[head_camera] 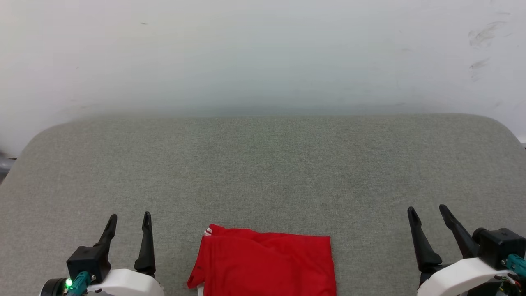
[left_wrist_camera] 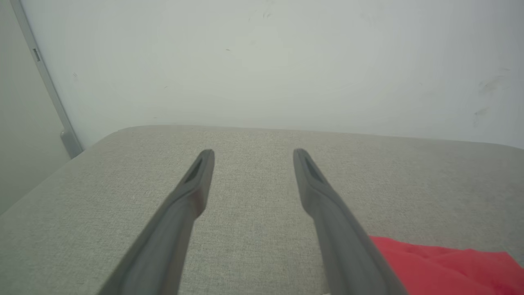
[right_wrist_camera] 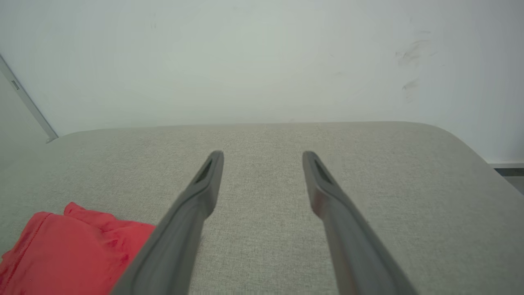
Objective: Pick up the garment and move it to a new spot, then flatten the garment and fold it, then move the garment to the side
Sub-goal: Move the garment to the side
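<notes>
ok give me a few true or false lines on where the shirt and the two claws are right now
1. The garment lies on the grey surface, between the two claws. True.
2. The left claw is shut on the garment. False: it is open, empty and apart from the cloth.
3. The right claw is open and holds nothing. True.
4. The garment lies against the wall. False: it lies at the surface's near edge, well away from the wall.
</notes>
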Controlling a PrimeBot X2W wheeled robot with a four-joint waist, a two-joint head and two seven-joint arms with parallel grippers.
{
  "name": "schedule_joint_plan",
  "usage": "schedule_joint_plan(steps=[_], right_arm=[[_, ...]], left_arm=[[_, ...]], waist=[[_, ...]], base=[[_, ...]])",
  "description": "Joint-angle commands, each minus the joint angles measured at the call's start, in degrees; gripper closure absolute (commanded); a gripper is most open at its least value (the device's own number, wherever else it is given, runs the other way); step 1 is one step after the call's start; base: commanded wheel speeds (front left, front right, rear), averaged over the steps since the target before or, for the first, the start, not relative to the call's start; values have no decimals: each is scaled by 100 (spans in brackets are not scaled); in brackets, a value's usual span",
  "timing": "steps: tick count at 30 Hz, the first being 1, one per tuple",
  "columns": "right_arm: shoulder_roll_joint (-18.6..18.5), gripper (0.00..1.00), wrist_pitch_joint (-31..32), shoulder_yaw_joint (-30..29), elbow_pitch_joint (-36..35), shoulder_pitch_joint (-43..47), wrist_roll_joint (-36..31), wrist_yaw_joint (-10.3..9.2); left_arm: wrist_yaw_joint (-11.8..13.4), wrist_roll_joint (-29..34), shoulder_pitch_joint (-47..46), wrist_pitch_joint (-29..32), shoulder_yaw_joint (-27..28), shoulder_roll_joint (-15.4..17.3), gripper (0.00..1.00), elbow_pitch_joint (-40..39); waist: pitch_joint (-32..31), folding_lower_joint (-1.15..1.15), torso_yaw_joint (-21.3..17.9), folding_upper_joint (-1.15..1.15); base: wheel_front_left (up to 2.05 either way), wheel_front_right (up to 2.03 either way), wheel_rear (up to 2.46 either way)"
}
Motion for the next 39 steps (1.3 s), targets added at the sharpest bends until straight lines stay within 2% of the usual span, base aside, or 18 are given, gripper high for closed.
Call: schedule_joint_plan(steps=[1,9,13,16,23,30,39], right_arm=[[29,0,9,8,-7,56,-31,-3],[52,0,96,-33,-33,3,-15,-3],[54,0,333,-239,35,-28,303,-3],[-1,0,755,-408,141,-37,640,-3],[-285,0,2160,-683,455,-98,1604,-3],[-404,0,3279,-268,545,-115,2389,-3],[-393,0,3724,574,743,-391,3005,-3]], left_arm=[[-30,59,47,-39,57,-15,0,-28],[-229,262,26,-40,267,-244,0,85],[-334,351,-41,-41,373,-314,0,132],[-403,411,-90,-40,460,-376,0,141],[-593,586,-262,-35,586,-547,0,130],[-764,778,-460,-35,750,-821,0,78],[-1072,1014,-835,-34,907,-1185,0,183]], waist=[[2,1,1,0],[30,1,11,0],[50,1,36,0],[91,1,87,0],[310,1,332,0],[721,1,630,0],[1292,1,975,0]], base=[[0,0,0],[0,0,0],[0,0,0],[0,0,0],[0,0,0],[0,0,0],[0,0,0]])
